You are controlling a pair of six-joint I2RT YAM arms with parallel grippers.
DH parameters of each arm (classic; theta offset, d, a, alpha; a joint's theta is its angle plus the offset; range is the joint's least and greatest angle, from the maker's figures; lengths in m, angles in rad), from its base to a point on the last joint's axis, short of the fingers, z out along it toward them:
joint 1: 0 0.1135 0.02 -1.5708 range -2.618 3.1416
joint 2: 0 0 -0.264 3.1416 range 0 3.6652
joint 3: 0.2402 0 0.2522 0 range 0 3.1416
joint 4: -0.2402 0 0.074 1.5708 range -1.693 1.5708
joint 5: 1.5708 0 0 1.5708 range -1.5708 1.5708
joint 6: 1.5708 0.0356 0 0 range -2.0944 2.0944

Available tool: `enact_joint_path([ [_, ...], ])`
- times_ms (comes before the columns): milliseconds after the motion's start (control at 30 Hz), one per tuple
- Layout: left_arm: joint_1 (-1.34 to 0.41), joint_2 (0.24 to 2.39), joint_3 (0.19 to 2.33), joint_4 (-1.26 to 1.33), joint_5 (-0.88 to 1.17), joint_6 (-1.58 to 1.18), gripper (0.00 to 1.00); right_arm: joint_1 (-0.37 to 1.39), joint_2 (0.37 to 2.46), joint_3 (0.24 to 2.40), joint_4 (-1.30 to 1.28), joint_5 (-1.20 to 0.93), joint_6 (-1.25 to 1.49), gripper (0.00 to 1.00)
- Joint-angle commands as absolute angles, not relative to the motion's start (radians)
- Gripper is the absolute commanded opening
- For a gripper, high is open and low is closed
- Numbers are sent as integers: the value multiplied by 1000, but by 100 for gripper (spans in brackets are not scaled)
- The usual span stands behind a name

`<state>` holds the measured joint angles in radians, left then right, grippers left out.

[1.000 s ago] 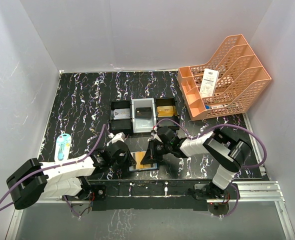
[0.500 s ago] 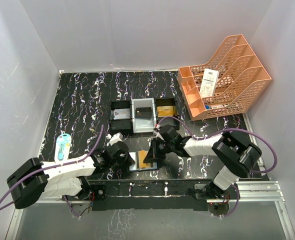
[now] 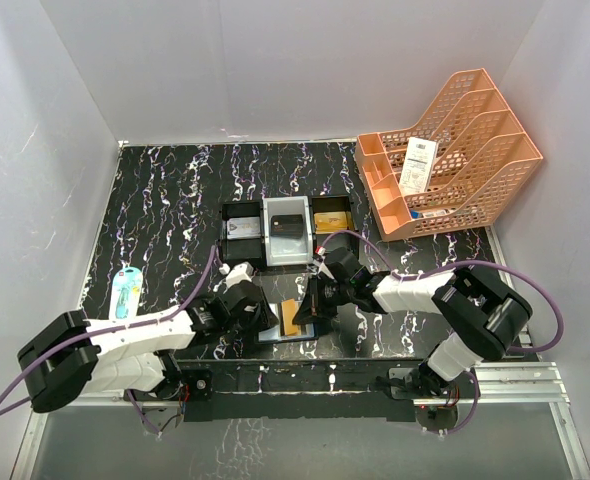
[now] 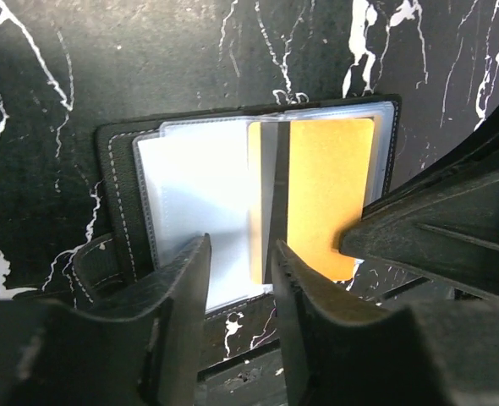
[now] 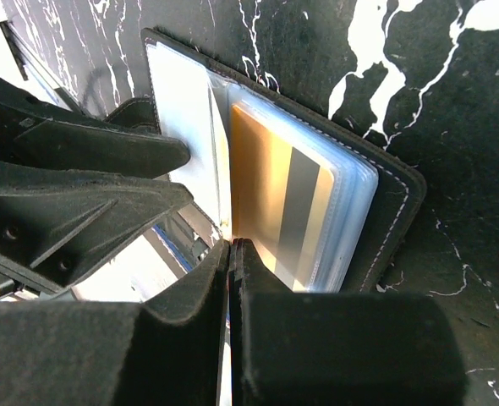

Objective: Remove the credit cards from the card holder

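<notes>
left gripper [image 4: 239,247], jaws slightly parted, sits over the near edge of the 9 o'clock panel of the card holder [image 4: 118,186], which lies open at 6 o'clock on the marbled table [image 3: 165,200]. right gripper [image 5: 233,245], jaws pinched on the edge of a gold-orange card [image 4: 326,194] tilted up at the 3 o'clock panel, whose clear sleeve shows a second gold card [image 5: 275,211] with a grey stripe. at 2 o'clock, an orange file rack [image 3: 475,140] holds a white slip [image 3: 416,165], its print too small to read.

Right hand [image 3: 306,307] shifted right, tipping the gold card [image 3: 290,318] up.
</notes>
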<state>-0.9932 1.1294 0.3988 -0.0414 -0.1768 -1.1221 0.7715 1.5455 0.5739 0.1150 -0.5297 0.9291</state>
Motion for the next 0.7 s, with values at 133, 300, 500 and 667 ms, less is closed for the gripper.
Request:
enact_joint_path([
  [133, -1012, 1197, 434, 12, -194, -1052, 29, 767, 1555, 560, 191, -531, 938, 1],
  [300, -1012, 1294, 393, -8, -227, -1111, 11, 766, 1550, 554, 210, -536, 943, 3],
  [500, -1017, 1347, 385, -11, -210, -1121, 5, 767, 1551, 570, 228, -533, 950, 15],
  [667, -1017, 1324, 385, -20, -212, -1118, 5, 766, 1564, 594, 231, -503, 965, 18],
])
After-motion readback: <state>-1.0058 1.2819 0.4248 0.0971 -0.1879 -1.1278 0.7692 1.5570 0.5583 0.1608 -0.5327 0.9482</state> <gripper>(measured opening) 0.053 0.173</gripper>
